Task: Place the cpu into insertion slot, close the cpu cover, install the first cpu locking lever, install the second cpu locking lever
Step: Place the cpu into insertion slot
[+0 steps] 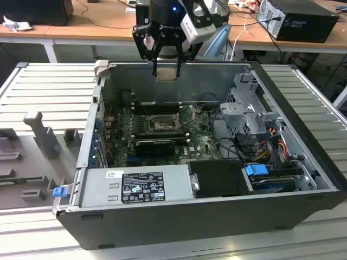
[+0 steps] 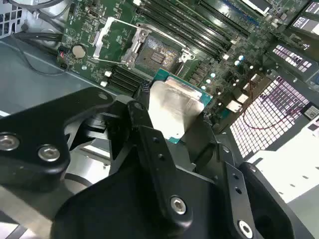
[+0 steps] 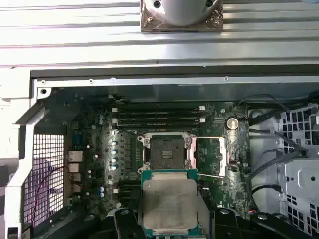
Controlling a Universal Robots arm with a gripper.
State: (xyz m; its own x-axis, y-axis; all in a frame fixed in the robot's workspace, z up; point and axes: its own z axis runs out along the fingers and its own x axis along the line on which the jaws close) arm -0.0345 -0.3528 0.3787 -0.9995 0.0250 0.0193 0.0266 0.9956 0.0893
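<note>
My gripper (image 1: 166, 69) hangs above the far wall of the open computer case (image 1: 179, 70), shut on the cpu (image 1: 166, 74). The chip's pale silvery face with its green rim shows in both wrist views (image 2: 174, 107) (image 3: 169, 204), pinched between the black fingers (image 2: 144, 124). Down on the green motherboard, the insertion slot (image 1: 161, 125) (image 3: 167, 152) (image 2: 155, 54) lies bare, its dark centre exposed. The cpu cover (image 3: 222, 157) (image 2: 112, 37) is swung open to one side of the socket. Thin wire levers (image 3: 209, 138) stand released beside it.
Long black memory slots (image 3: 159, 115) run beside the socket, and a black ribbed card (image 1: 154, 145) sits on its near side. A power supply (image 1: 138, 187) and a drive cage (image 1: 249, 108) with cables fill the case's near and right parts. Grey fixtures (image 1: 40, 132) stand at the exterior view's left.
</note>
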